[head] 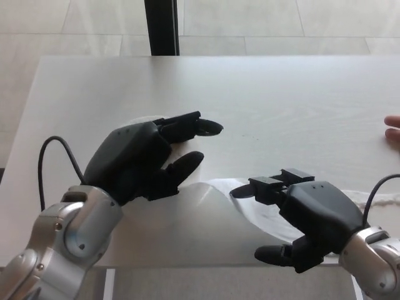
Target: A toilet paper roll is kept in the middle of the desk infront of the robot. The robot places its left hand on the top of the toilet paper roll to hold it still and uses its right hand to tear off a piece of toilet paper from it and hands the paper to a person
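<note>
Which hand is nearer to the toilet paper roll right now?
Left. The left hand rests on top of the toilet paper roll, hiding most of it. The right hand hovers to the roll's right, over the unrolled paper tail.

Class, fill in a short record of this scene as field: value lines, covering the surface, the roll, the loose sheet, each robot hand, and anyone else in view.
surface: pale desk
toilet paper roll: mostly hidden under the left hand
loose sheet: trails right from the roll, flat on the desk
left hand: on top of the roll
right hand: open, over the sheet, nothing held
person: fingertips at the right edge
</note>
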